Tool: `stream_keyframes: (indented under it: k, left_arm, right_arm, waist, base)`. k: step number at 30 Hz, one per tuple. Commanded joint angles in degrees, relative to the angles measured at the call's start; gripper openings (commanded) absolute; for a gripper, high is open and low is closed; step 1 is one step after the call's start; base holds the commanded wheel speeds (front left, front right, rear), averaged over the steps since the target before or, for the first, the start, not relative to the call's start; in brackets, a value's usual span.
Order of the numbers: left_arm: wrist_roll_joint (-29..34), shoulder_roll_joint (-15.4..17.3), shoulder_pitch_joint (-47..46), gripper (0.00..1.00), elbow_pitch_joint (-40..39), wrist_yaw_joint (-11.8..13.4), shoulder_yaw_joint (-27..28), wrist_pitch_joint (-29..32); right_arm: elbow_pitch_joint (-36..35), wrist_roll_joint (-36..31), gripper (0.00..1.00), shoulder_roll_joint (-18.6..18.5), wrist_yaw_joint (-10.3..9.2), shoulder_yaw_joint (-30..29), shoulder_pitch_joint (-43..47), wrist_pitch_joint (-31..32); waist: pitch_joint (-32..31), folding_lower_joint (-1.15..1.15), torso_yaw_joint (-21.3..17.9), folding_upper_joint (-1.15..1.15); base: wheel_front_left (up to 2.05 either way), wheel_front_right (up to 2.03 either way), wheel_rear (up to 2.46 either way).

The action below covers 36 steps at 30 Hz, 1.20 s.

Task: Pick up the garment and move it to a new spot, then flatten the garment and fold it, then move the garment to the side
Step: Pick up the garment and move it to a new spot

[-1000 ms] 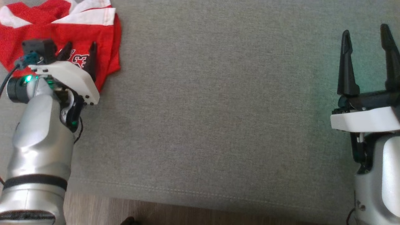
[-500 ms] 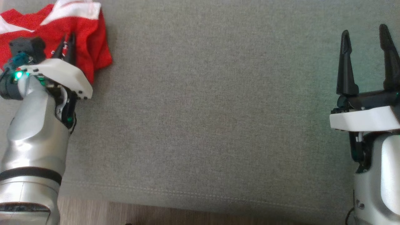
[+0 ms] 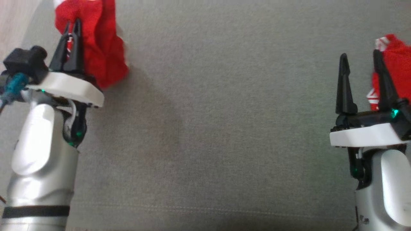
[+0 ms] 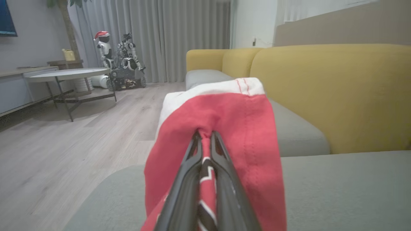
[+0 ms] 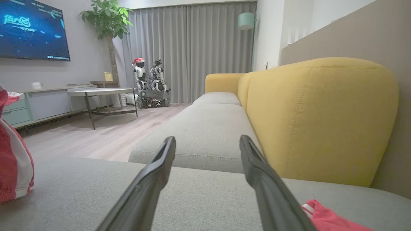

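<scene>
Garment, red with white trim, hangs bunched from the left gripper, which pinches its fabric over the grey sofa seat. The right gripper stands spread, holding nothing. A red-and-white cloth, a separate garment, lies just beside it.

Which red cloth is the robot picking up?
Start at the big grey fabric sofa seat. At its left end, the red and white garment hangs pinched in the left tool. The other red cloth, beside the right tool, lies unheld.
</scene>
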Motion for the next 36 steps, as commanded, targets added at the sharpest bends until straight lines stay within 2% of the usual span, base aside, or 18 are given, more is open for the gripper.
stream_keyframes:
  k: [1, 9, 16, 23, 28, 33, 36]
  left_arm:
    - [0.5, 1.9, -1.8, 0.0, -3.5, 0.5, 1.5, -0.1]
    - [0.4, -0.4, 2.0, 0.0, -14.5, 0.9, -2.5, 6.1]
    - [-0.1, -5.5, 2.0, 0.0, -19.7, 0.3, -8.7, 10.3]
    - [1.9, -7.8, 0.7, 0.0, -17.0, 1.6, -13.4, 11.8]
    - [1.4, -9.3, 0.8, 0.0, -13.0, 1.7, -18.4, 10.3]
    - [-1.0, -9.8, 0.8, 0.0, -9.4, 2.6, -24.6, 7.6]
    - [-4.6, -9.8, 0.1, 0.0, -8.3, 4.5, -28.3, 5.8]
  right_arm:
    - [-1.5, 0.5, 1.0, -0.1, -0.04, 1.7, -0.5, -0.8]
    - [0.0, 2.5, 1.0, -0.1, -0.04, 2.9, 0.0, -2.3]
    - [0.1, 3.9, 1.0, -0.1, -0.04, 3.2, -1.1, -3.1]
    - [0.3, 5.5, 1.0, -0.1, -0.04, 4.2, -2.3, -3.7]
    - [-0.1, 6.5, 1.0, -0.1, -0.04, 3.8, -3.2, -4.1]
    - [0.1, 7.0, 1.0, -0.1, -0.04, 3.2, -3.8, -4.5]
    - [0.5, 7.2, 1.0, -0.1, -0.04, 3.2, -3.9, -4.6]
  waist:
    - [-1.6, 0.0, -1.6, 0.0]
    - [-3.5, 0.0, -5.8, 0.0]
    - [-3.2, 0.0, -10.6, 0.0]
    - [-1.7, 0.0, -14.9, 0.0]
    - [0.4, 0.0, -17.7, 0.0]
    - [1.6, 0.0, -19.3, 0.0]
    - [1.9, 0.0, -19.6, 0.0]
  base:
    - [0.0, 0.0, 0.0]
    - [0.0, 0.0, 0.0]
    - [0.0, 0.0, 0.0]
    - [0.0, 0.0, 0.0]
    - [0.0, 0.0, 0.0]
    - [0.0, 0.0, 0.0]
    - [0.0, 0.0, 0.0]
